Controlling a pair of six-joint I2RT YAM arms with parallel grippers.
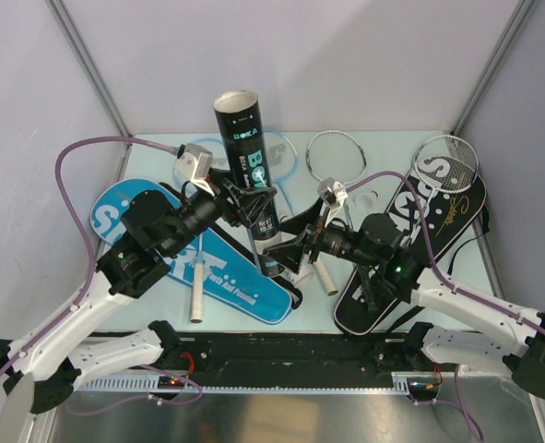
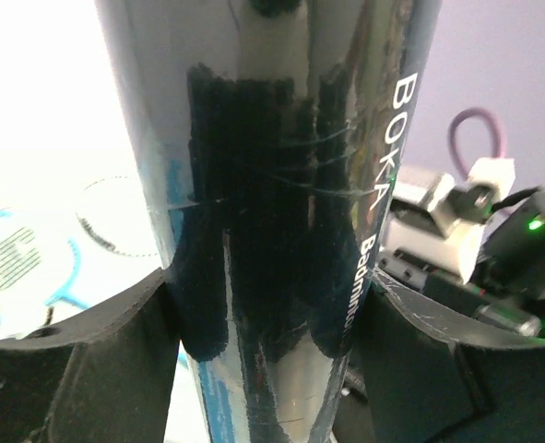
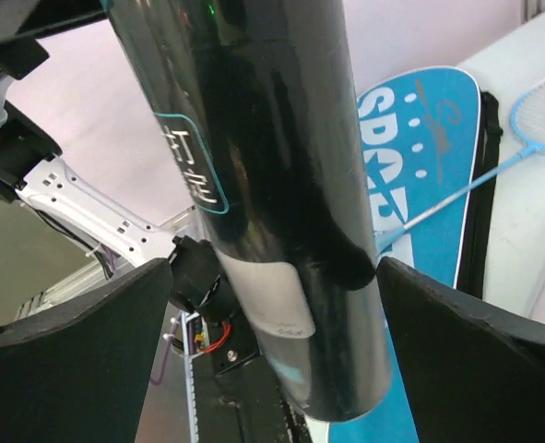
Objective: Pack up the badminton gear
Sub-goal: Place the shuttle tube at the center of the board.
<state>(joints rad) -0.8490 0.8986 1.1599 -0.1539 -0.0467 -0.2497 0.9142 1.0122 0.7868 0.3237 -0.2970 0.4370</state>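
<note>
Black tube: off the worktop, mid-scene, tilted with open mouth uppermost and leaning toward the far-left. White "BOKA" lettering legible on its side.

Left gripper: clamped on the black tube approx. mid-length. Left wrist view confirms both fingers pressed against the tube wall, no gap either side.

Right gripper: at the tube's lower end, spread wide. Right wrist view shows the tube passing between the fingers with a clear gap on one side; the other finger is v. close, contact cannot be confirmed. Not gripping.

Blue cover: flat on worktop, left of centre, partly under the left arm ("SPORT" print partly legible).

Black cover: flat, right side, under the right arm.

Silver racket: head at far centre. Second silver racket: head on the black cover's far end.

Light-blue racket: head behind the tube, partly hidden.

White handle: lies across the blue cover's near part; which racket it belongs to is unclear.
</note>
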